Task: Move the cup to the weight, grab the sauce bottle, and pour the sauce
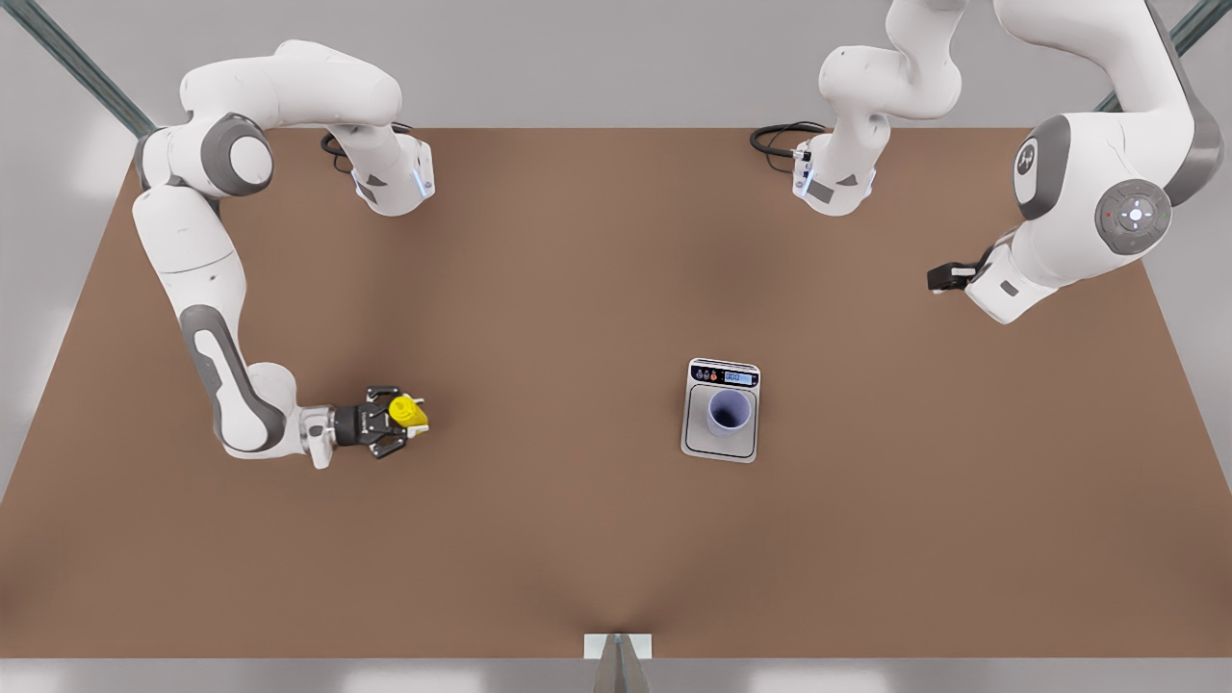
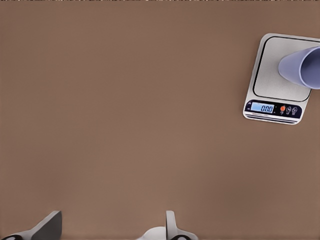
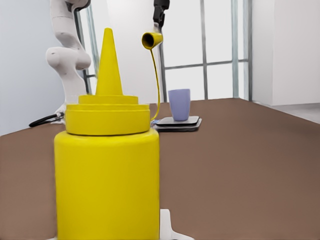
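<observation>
Front view: the right gripper has its black fingers pinching the bottle, a smooth yellow cylinder with a cone nozzle, low over the matte brown table, forearm level. The left gripper waits raised, fingers spread. The tapered lavender cup stands on the flat silver-grey weight.

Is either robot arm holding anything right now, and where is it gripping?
The right gripper has its jaws around the sauce bottle, seemingly at its body. The left gripper waits, holding nothing.
</observation>
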Robot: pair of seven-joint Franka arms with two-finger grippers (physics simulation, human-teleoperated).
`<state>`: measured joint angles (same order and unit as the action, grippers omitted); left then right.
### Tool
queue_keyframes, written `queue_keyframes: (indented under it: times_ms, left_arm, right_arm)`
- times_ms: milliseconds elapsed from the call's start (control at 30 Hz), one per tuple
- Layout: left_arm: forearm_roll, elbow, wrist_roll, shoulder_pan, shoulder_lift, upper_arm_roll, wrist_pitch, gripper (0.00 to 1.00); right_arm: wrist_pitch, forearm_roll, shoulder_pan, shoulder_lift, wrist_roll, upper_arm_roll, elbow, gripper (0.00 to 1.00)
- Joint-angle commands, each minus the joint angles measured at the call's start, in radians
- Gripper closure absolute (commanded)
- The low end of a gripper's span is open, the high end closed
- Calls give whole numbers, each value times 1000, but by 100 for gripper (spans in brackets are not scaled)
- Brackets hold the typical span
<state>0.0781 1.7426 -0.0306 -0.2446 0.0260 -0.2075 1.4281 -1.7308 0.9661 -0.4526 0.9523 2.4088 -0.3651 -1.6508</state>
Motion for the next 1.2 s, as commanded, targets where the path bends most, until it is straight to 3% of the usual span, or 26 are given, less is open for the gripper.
queue_keyframes:
  times_ms: [0, 33, 133, 500, 533, 567, 800, 1167]
  left_arm:
    - [0, 0, 0, 1, 0, 0, -2, 0]
    - [0, 0, 0, 1, 0, 0, -2, 0]
    - [0, 0, -2, -1, 0, 0, -2, 0]
    - [0, 0, -3, -2, 0, 0, -2, 0]
    - [0, 0, -3, -2, 0, 0, -2, 0]
    - [0, 0, -3, -2, 0, 0, -2, 0]
    - [0, 0, -3, -4, 0, 0, -2, 0]
    - [0, 0, -5, -5, 0, 0, -3, 0]
  right_arm:
    - [13, -24, 0, 0, -5, 0, 2, 29]
    - [13, -24, -2, 0, -5, 0, 2, 18]
    - [13, -24, -2, 0, -5, 0, 2, 0]
    - [7, -26, 0, 0, -5, 5, 2, 0]
    - [5, -24, 0, 0, 3, 5, 2, 29]
    - [-6, -26, 5, 0, 3, 5, 2, 44]
    - [-13, -26, 6, -1, -5, 5, 0, 54]
    - [46, -10, -17, -7, -14, -12, 16, 55]
